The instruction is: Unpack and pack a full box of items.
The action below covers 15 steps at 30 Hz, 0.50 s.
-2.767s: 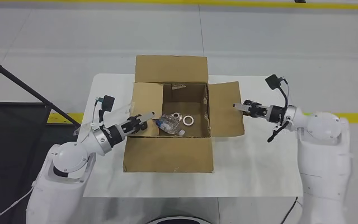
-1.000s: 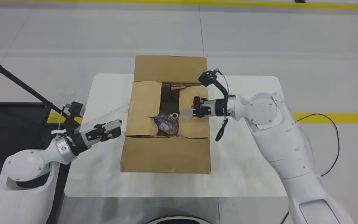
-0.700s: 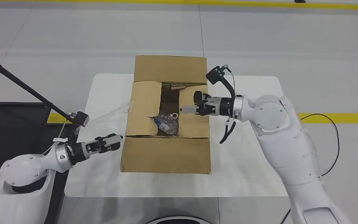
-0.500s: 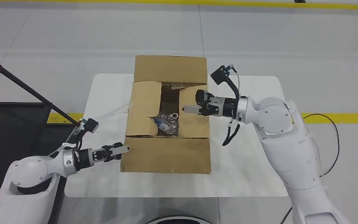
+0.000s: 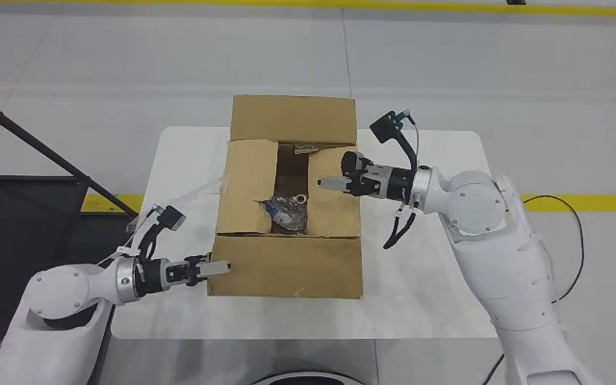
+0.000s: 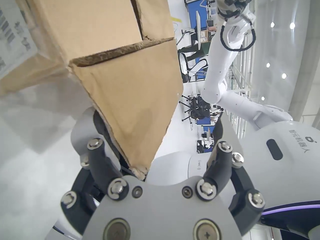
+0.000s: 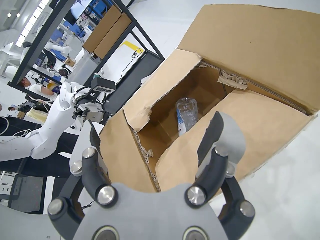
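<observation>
A brown cardboard box point(image 5: 294, 117) stands open at the middle of a white table point(image 5: 433, 279). Its flap at 12 o'clock is laid back, away from the opening. The flap at 6 o'clock point(image 5: 289, 266) is spread outward toward the table's near edge. The side flaps at 9 o'clock point(image 5: 243, 188) and 3 o'clock point(image 5: 337, 207) are folded inward and cover part of the opening.

Through the gap between them, a crumpled clear plastic bottle point(image 5: 287, 214) lies on the box floor.

The left gripper point(image 5: 210, 269) sits at about 7 o'clock from the box's centre, at the outer corner of the 6 o'clock flap. Its jaws are spread wide, with that cardboard corner reaching in between them, close to one finger point(image 6: 100, 136).

The right gripper point(image 5: 324, 182) hovers at about 2 o'clock over the inward-folded 3 o'clock flap. Its jaws are parted and hold nothing.
</observation>
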Each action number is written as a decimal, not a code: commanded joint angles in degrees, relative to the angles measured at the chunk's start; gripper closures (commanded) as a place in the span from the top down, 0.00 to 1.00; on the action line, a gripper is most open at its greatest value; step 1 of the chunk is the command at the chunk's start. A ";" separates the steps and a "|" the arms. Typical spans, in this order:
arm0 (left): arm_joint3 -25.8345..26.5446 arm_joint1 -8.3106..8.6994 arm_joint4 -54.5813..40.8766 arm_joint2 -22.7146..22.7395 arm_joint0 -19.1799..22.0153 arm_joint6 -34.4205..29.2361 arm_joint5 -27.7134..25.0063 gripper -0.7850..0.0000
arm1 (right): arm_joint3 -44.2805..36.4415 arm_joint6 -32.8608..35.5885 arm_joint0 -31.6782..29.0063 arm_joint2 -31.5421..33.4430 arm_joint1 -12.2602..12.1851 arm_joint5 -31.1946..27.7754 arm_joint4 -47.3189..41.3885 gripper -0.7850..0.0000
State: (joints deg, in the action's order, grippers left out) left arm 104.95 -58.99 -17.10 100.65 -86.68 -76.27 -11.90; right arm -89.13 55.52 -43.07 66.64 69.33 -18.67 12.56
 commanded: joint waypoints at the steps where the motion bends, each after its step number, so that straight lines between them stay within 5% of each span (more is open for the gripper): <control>1: 0.41 0.14 -0.92 0.21 -0.18 -0.27 -0.05 1.00 | 0.00 0.00 0.00 0.00 0.00 -0.01 -0.01 1.00; 9: 2.20 0.68 -3.56 1.03 -0.71 -0.79 0.17 1.00 | -0.03 -0.42 -0.18 0.04 0.00 0.09 -0.02 1.00; 15: 3.30 0.99 -5.70 1.26 0.37 0.86 1.56 1.00 | 1.22 -8.69 -1.97 1.28 0.17 0.74 -3.19 1.00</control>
State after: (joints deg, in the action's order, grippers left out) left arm 108.20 -58.02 -22.43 101.81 -86.53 -76.43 -10.79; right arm -88.31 48.29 -44.94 67.65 69.46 -17.73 10.34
